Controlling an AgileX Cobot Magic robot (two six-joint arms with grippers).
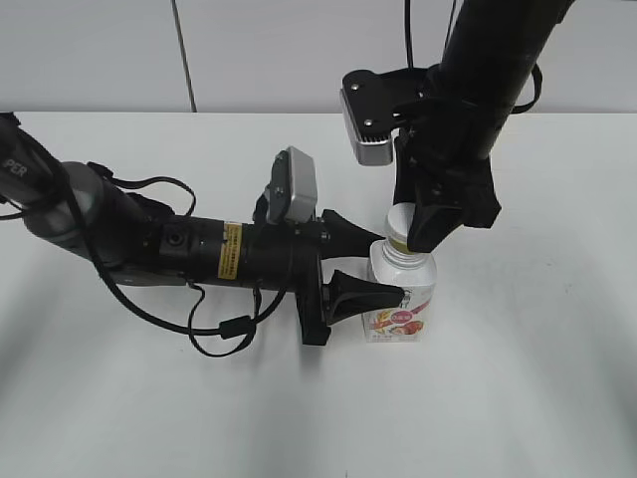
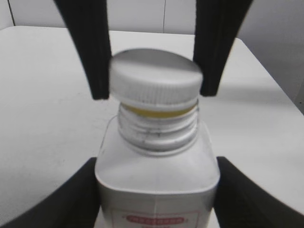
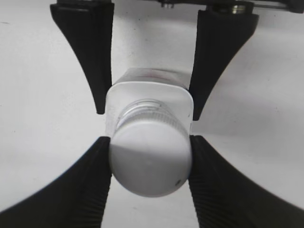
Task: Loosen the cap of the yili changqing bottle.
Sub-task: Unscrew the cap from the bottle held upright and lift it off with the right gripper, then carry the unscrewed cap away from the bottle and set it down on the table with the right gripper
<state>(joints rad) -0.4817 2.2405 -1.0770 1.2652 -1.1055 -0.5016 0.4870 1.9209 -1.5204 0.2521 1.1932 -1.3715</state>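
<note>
The yili changqing bottle stands upright on the white table, white with a red-pink label. It also shows in the left wrist view and from above in the right wrist view. My left gripper is shut on the bottle's body from the left side. My right gripper comes from above and is shut on the white ribbed cap, which also shows in the right wrist view. The cap sits tilted and raised off the threaded neck, with a yellow rim showing under it.
The white table runs around the bottle. A grey wall lies behind it. Black cables loop under the left arm on the table.
</note>
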